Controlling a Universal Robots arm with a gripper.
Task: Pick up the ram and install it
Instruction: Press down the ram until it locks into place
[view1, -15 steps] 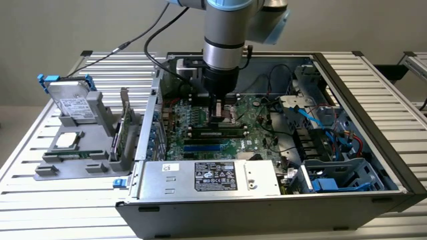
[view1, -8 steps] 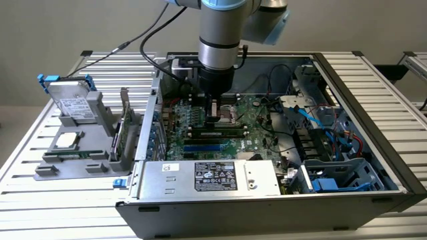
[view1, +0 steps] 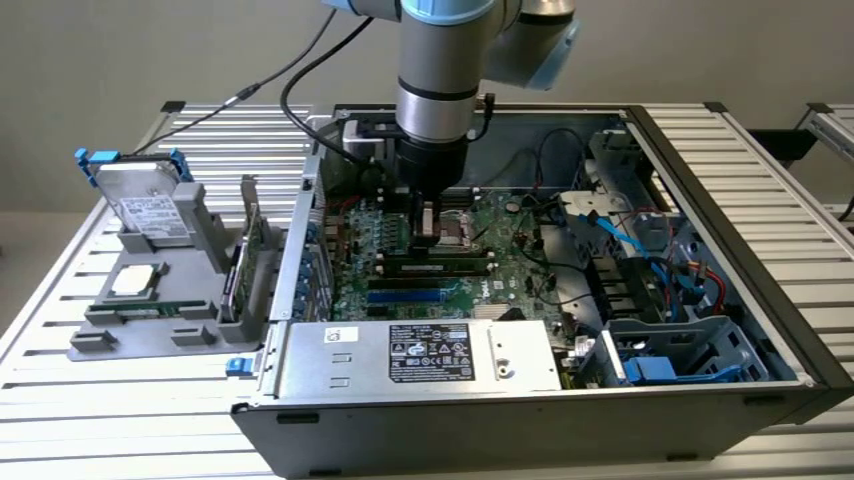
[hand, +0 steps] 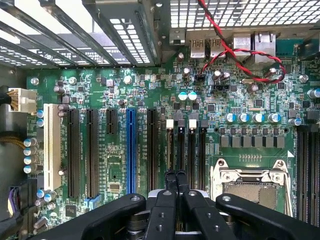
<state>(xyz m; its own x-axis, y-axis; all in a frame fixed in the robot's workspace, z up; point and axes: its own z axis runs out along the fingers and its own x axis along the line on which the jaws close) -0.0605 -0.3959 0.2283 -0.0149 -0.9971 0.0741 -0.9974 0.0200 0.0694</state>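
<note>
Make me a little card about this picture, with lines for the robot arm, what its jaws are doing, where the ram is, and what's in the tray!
arm: reaching down into the open computer case
gripper: above the motherboard by the memory slots, jaws shut, nothing seen between them
ram: lying along a slot, right next to the gripper
tray: at the exterior view's left, holding a silver processor chip and an expansion card

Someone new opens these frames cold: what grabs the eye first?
The grey robot arm plunging into the open computer case at the scene's centre, its gripper shut just above the green motherboard. Next, the ram lying in its slot below the gripper, and the grey parts holder at the exterior view's left.
</note>
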